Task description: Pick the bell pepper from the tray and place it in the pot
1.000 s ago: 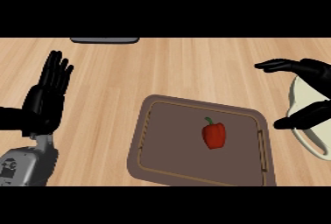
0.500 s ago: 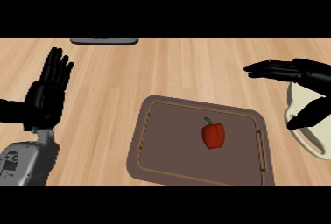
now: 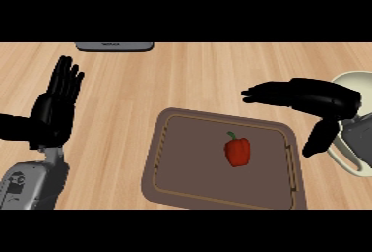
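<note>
A red bell pepper (image 3: 237,151) with a green stem lay on the brown tray (image 3: 181,162), right of the tray's middle, with nothing touching it. The tray sat on the wooden tabletop (image 3: 196,74) toward the near edge, a little right of center.

The right hand (image 3: 312,98) hung over the tabletop just beyond the tray's far right corner, its fingers (image 3: 265,92) stretched toward the left and its thumb pointing down toward the tray's right rim. The fingers were released and held nothing. The hand was apart from the pepper.

A cream pot (image 3: 354,83) stood at the right edge of the tabletop, partly hidden behind the right hand and wrist, with a pale handle curving out near the tray's right side.

The left hand (image 3: 54,110) rested near the left edge of the tabletop, fingers straight and pointing up, holding nothing, well apart from the tray. A dark grey object (image 3: 115,46) lay at the far edge, only partly visible.
</note>
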Controlling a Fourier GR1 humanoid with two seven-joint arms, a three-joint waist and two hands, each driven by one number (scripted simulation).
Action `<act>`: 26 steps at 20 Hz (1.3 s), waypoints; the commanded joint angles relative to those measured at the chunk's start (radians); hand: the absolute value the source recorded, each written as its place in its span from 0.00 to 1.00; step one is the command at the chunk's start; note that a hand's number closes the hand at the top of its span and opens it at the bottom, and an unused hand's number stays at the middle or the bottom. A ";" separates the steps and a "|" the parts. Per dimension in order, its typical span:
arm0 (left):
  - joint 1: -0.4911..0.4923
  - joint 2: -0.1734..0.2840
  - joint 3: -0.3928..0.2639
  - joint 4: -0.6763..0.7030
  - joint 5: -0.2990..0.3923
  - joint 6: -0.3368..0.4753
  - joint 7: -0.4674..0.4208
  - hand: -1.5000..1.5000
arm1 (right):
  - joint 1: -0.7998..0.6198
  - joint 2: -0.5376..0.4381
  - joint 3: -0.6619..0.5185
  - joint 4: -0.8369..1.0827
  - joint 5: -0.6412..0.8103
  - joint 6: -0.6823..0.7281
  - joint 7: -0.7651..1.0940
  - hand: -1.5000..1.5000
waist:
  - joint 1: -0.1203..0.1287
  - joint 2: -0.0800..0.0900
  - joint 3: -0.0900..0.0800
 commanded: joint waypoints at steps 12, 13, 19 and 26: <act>0.036 0.019 0.072 -0.046 0.015 -0.075 0.031 0.50 | 0.117 0.201 -0.022 -0.004 0.245 0.039 0.005 0.00 | 0.001 0.000 0.000; 0.004 -0.007 0.063 0.011 -0.003 -0.065 -0.002 0.50 | 0.156 0.206 -0.042 -0.081 0.238 0.055 0.034 0.00 | -0.004 0.000 0.000; -0.033 -0.073 0.011 0.005 -0.059 -0.012 0.034 0.50 | 0.163 0.253 -0.077 -0.060 0.330 0.036 0.015 0.00 | -0.005 0.000 0.000; 0.041 -0.020 0.070 -0.129 -0.014 -0.065 0.100 0.50 | 0.228 0.296 -0.063 -0.019 0.479 -0.032 0.021 0.00 | 0.001 -0.001 0.001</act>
